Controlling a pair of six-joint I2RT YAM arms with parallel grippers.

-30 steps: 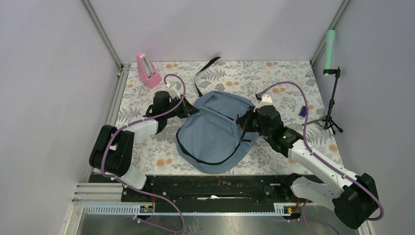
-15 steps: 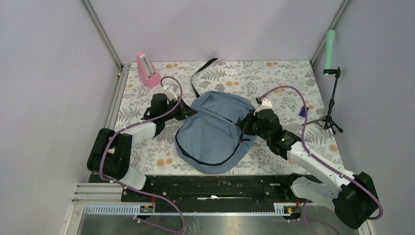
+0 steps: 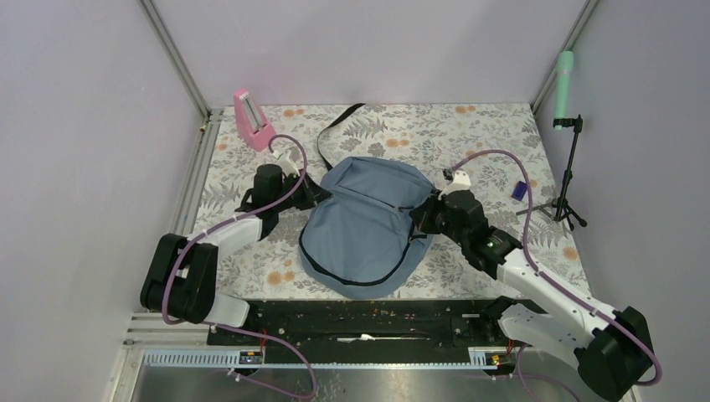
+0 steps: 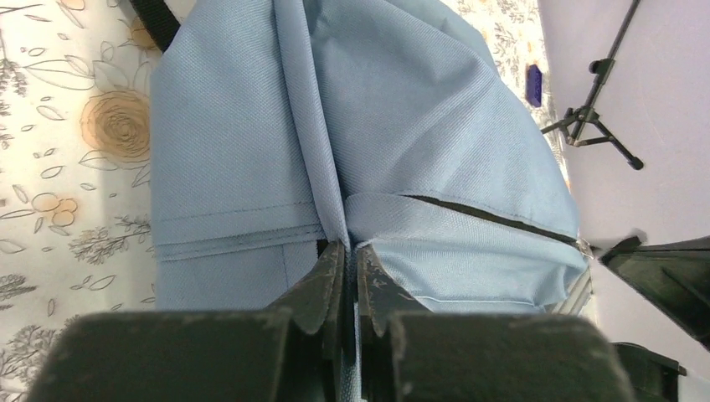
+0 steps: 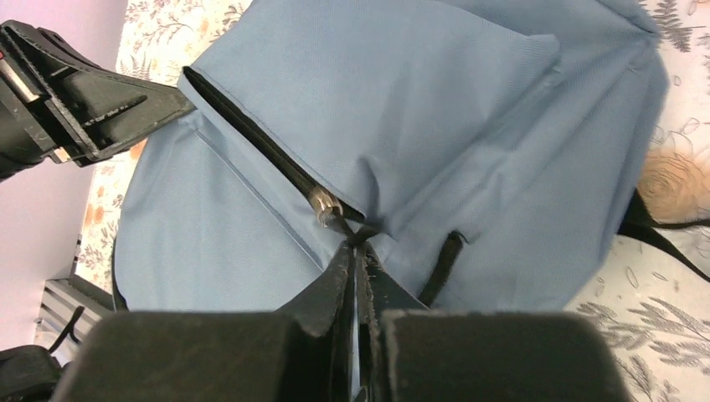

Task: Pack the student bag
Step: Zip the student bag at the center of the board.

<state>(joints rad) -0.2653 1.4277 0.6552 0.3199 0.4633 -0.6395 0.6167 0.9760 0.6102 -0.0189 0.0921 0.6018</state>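
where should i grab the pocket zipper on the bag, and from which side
Grip the small dark pull tab trailing from the metal slider on the student bag. Come from the right arm's side: the tab sticks out there, while the slider lies flush against fabric.

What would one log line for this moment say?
left gripper: shut on backpack fold | right gripper: shut on zipper pull | backpack: lying on table

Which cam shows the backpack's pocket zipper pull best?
Right wrist: the zipper pull is close and sharp, right at the tips of the right end effector. Top external shows the backpack, but the pull is too small to make out. Left wrist shows only the zipper line.
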